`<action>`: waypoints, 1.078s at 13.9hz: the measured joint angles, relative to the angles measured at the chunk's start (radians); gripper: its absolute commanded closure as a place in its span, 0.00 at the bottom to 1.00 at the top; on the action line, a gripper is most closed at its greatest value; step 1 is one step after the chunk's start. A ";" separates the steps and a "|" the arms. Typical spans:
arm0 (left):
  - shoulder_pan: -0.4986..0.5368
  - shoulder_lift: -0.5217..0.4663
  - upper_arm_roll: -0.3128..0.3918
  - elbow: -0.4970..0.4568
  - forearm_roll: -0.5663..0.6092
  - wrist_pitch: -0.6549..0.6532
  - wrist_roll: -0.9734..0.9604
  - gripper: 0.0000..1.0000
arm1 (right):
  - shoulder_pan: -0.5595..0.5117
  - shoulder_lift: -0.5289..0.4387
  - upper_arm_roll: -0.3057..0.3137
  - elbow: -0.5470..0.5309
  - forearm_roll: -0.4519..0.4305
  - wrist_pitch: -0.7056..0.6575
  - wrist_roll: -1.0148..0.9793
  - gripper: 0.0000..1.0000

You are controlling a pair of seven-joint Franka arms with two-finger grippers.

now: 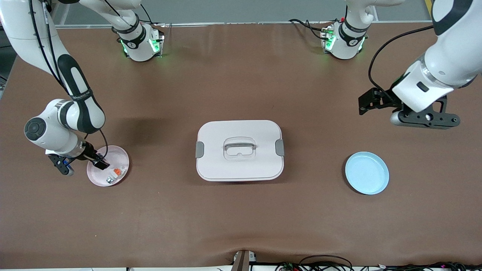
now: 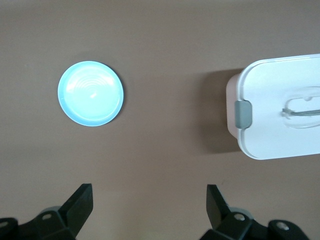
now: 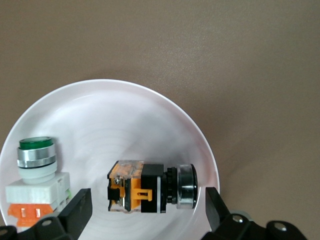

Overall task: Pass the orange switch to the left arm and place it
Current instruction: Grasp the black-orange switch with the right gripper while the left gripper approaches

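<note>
The orange switch [image 3: 150, 194] lies on its side in a pink plate [image 1: 122, 158] near the surface's edge at the right arm's end, beside a white part with a green cap [image 3: 36, 187]. The right gripper [image 1: 101, 164] hangs low over this plate, its fingers [image 3: 75, 212] spread on either side of the switch without touching it. The box [image 1: 240, 149] sits mid-surface. The left gripper [image 1: 367, 101] moves, spread wide, above the left arm's end, over bare surface near a blue plate [image 1: 367, 172].
</note>
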 measured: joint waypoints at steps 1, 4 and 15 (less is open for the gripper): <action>-0.002 -0.004 -0.001 0.003 0.000 -0.005 0.000 0.00 | 0.000 0.000 0.000 0.000 0.000 0.000 0.000 0.00; 0.001 -0.029 -0.001 0.010 0.000 -0.029 0.000 0.00 | 0.000 0.000 0.000 0.000 0.000 0.000 0.000 0.00; -0.001 -0.031 -0.001 0.009 0.036 -0.026 0.000 0.00 | 0.000 0.001 -0.001 0.000 0.000 0.004 -0.006 0.00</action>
